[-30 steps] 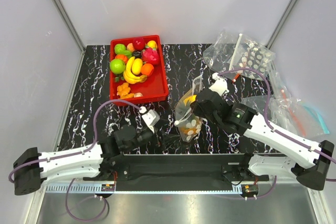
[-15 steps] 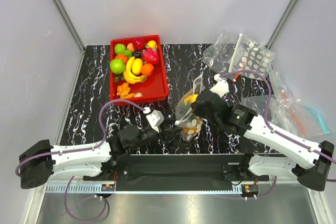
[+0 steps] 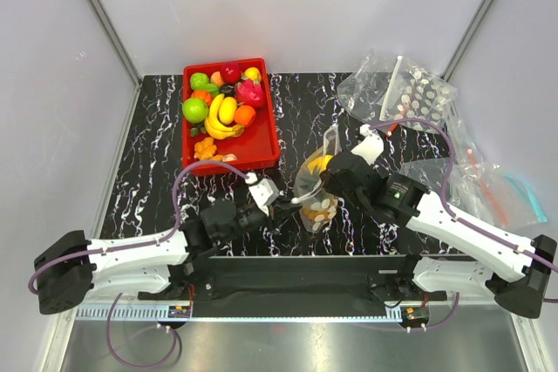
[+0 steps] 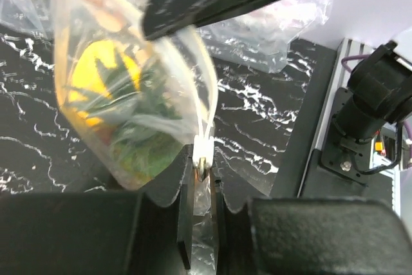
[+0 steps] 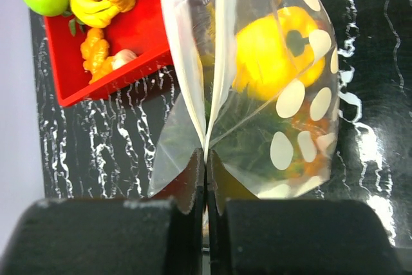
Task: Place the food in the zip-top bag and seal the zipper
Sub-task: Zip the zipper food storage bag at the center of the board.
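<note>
Just right of the red tray, the zip-top bag, pepper inside, hangs held taut: the right claw pinches its rim so the left claw, seemingly nipping the zipper, can seal.

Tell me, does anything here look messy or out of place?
Nothing looks spilled. Only the spare clear bags seem untidy, crumpled in a loose heap along the right side of the table.
</note>
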